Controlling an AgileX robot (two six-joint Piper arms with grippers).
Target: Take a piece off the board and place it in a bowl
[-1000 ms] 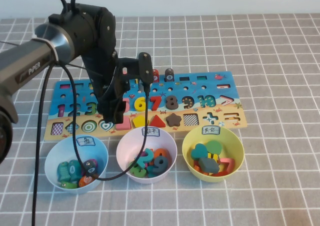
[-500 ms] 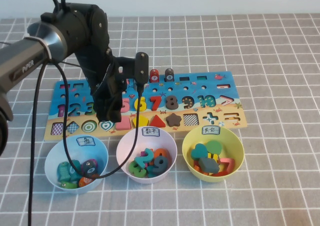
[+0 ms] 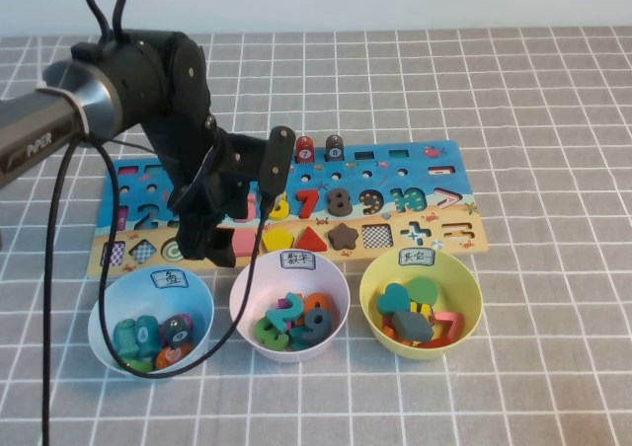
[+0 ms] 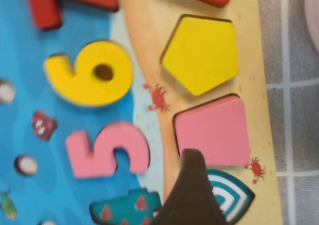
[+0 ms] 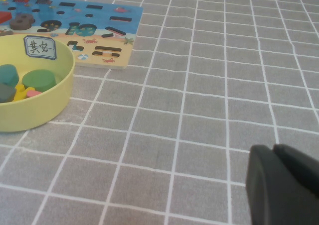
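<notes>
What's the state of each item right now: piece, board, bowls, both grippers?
pink square piece: seated in its board slot, not held
board: flat on table
yellow-green bowl: upright, holds pieces
left gripper: above the board's lower strip
right gripper: parked above bare table

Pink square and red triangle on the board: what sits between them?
A yellow pentagon sits between the pink square and red triangle, clearest in the high view.

Left gripper (image 3: 219, 239) and its arm hang low over board's (image 3: 449, 237) left half, blocking only pink square block's left edge from above. Three bowls crowd near edge. Open tablecloth far right and near.
</notes>
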